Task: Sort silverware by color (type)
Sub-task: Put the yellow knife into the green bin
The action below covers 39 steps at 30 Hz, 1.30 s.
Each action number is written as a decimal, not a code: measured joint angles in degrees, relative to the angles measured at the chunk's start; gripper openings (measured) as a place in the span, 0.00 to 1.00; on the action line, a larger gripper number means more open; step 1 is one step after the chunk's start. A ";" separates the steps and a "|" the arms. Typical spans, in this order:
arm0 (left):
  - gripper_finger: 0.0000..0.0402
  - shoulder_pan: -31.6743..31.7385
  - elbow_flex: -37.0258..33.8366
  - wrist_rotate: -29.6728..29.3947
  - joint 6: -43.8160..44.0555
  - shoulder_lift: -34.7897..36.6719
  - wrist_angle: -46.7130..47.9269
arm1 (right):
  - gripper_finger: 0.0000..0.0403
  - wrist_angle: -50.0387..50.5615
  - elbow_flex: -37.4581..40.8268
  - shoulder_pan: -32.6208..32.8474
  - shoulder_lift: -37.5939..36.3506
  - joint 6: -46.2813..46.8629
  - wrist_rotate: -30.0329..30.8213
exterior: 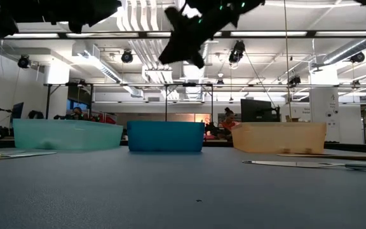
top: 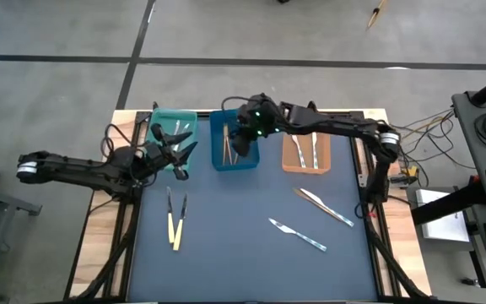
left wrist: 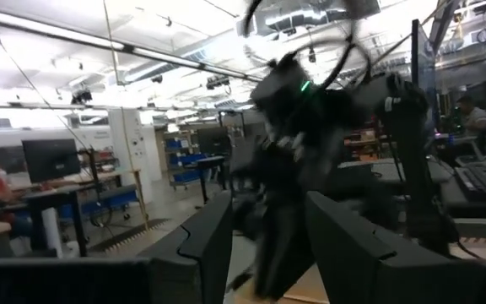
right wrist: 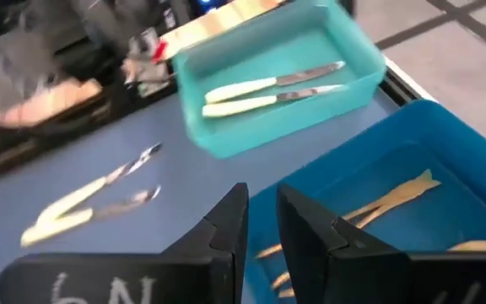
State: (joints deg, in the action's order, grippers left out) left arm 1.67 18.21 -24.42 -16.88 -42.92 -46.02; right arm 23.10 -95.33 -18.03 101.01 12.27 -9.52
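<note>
My right gripper (top: 241, 143) (right wrist: 262, 194) hangs over the blue tray (top: 233, 162), fingers a little apart with nothing between them. Tan-brown wooden pieces (right wrist: 395, 196) lie on that tray's floor. My left gripper (top: 180, 159) (left wrist: 268, 203) is open and empty, raised just near of the teal tray (top: 175, 118), which holds two cream-yellow handled knives (right wrist: 268, 91). Two more cream-yellow pieces (top: 175, 221) lie flat on the mat's left side. A tan-brown knife (top: 323, 205) and two blue-handled knives (top: 298, 234) lie on its right side.
The orange tray (top: 306, 169) at the far right holds two silver pieces (top: 305, 150). All three trays stand in a row along the far edge (exterior: 166, 135). The right arm reaches in from the right across the orange tray. The dark mat's near edge is bare.
</note>
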 joint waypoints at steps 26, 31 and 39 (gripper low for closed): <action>0.33 -10.81 22.43 1.33 39.04 -24.23 42.84 | 0.11 -15.14 32.65 16.88 -28.80 -14.40 9.74; 0.33 -11.88 29.81 0.90 44.24 -31.04 56.30 | 0.11 -19.37 39.08 17.03 -31.36 -13.76 9.56; 0.33 -14.47 38.41 0.95 55.22 -39.35 76.62 | 0.11 -20.87 41.81 17.01 -31.64 -13.97 9.58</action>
State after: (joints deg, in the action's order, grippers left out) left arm -12.80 56.62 -23.46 38.34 -82.27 30.59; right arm 2.23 -53.52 -1.02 69.37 -1.70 0.05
